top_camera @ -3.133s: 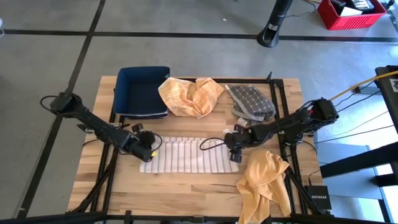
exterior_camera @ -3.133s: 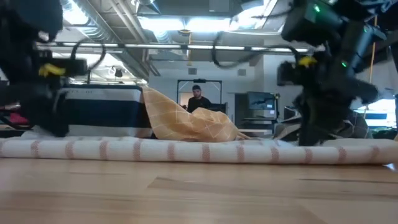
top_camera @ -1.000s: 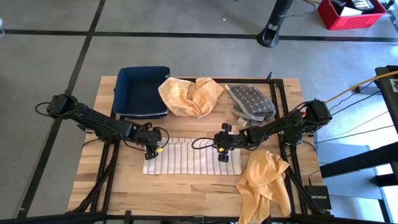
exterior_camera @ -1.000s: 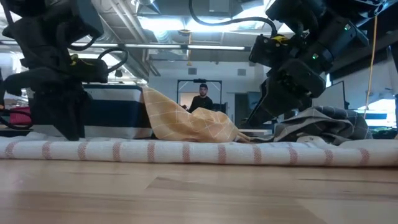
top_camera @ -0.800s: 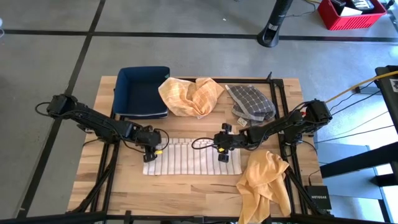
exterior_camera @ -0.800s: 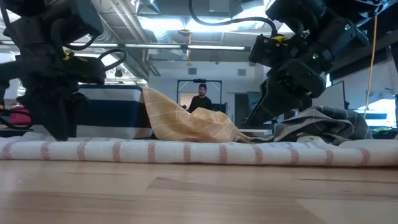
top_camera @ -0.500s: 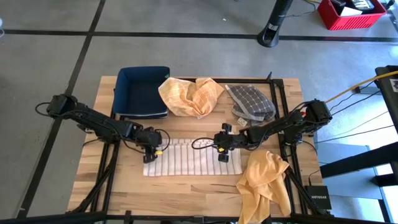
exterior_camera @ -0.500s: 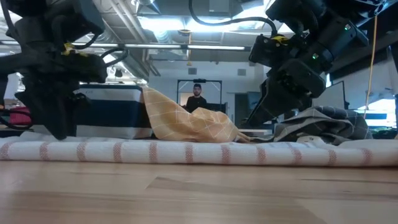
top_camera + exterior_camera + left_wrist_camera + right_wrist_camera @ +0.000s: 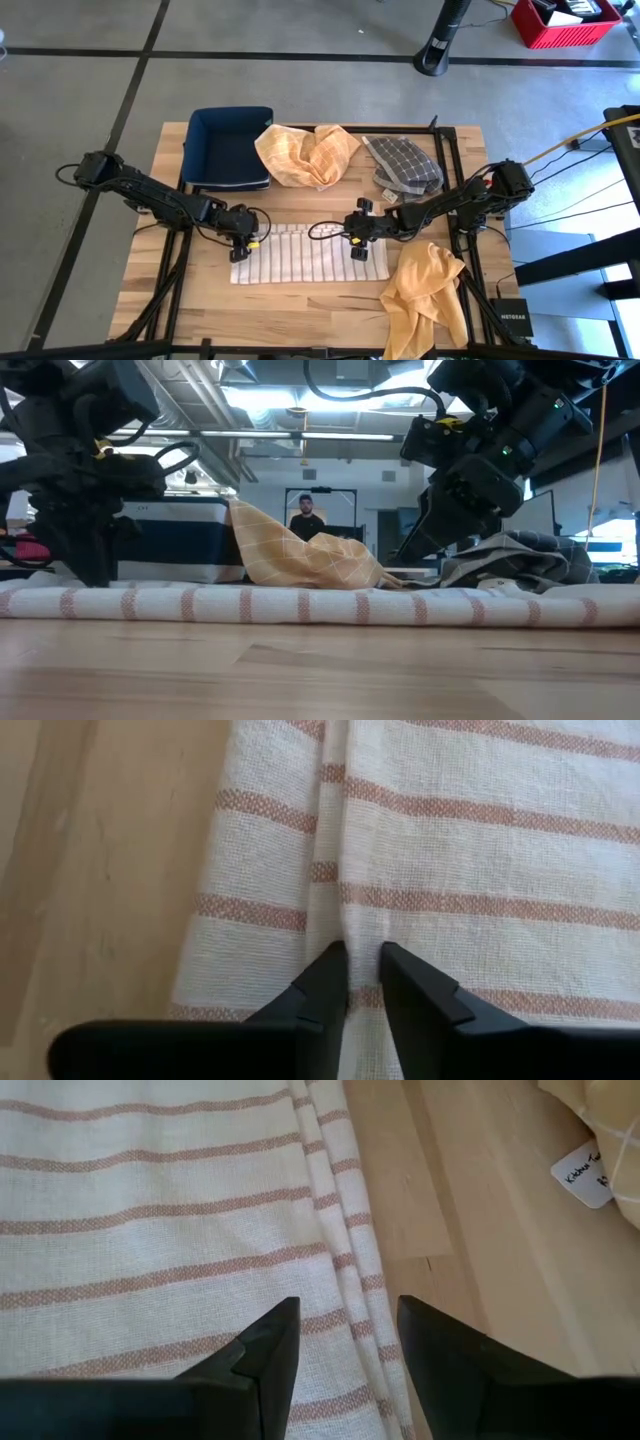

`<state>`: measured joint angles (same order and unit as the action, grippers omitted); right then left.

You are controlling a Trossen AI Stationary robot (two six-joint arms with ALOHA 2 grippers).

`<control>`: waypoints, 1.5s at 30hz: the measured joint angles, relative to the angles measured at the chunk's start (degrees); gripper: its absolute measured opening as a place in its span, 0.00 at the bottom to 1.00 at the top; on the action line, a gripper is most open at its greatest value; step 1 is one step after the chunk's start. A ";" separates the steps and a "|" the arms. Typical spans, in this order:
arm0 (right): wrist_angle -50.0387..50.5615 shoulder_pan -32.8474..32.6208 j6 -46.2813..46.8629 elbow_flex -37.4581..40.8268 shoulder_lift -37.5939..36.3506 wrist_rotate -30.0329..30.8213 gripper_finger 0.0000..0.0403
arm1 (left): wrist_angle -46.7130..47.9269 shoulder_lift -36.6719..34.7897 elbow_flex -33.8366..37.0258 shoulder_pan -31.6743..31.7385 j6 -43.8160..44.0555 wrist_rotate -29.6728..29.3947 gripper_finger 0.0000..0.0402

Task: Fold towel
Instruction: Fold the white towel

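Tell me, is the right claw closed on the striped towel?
No, the right claw is open above the striped towel, with cloth visible between its fingers.

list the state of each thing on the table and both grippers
striped towel: flat, pinched ridge at its left end
left gripper: shut on striped towel
right gripper: open over towel's right end
orange towel: crumpled
grey checked towel: crumpled
yellow towel: crumpled, overhanging the edge
blue bin: upright

The wooden table carries a striped towel, seemingly flat.
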<state>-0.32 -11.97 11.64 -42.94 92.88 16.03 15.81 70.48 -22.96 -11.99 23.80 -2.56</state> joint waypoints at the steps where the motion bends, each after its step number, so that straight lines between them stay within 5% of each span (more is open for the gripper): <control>1: 0.00 0.00 0.00 0.00 0.00 0.00 0.43 | -0.50 0.00 0.04 0.00 -0.17 -0.10 0.12; 5: 0.00 0.00 0.02 0.00 0.00 0.00 0.43 | -1.60 0.07 -0.25 0.00 -0.90 -0.27 0.02; 16: 0.00 0.00 0.00 0.00 0.00 -0.07 0.43 | 7.59 0.09 -7.99 -0.19 1.48 -1.57 0.01; 25: 0.02 0.00 0.00 -0.02 0.00 -0.13 0.43 | 18.80 0.09 -12.11 -0.44 1.88 -15.53 0.00; 37: 0.81 0.00 -0.02 -0.02 -0.02 -0.17 0.43 | 16.44 0.09 -9.63 1.26 -1.53 -33.13 0.01; 45: 0.88 -0.02 -0.15 -0.02 -0.02 -0.17 0.43 | 3.83 0.15 -4.76 5.77 -6.22 -39.44 0.00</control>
<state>0.56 -11.99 11.49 -42.96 92.86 15.86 19.65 70.63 -27.72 -6.22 17.58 -42.00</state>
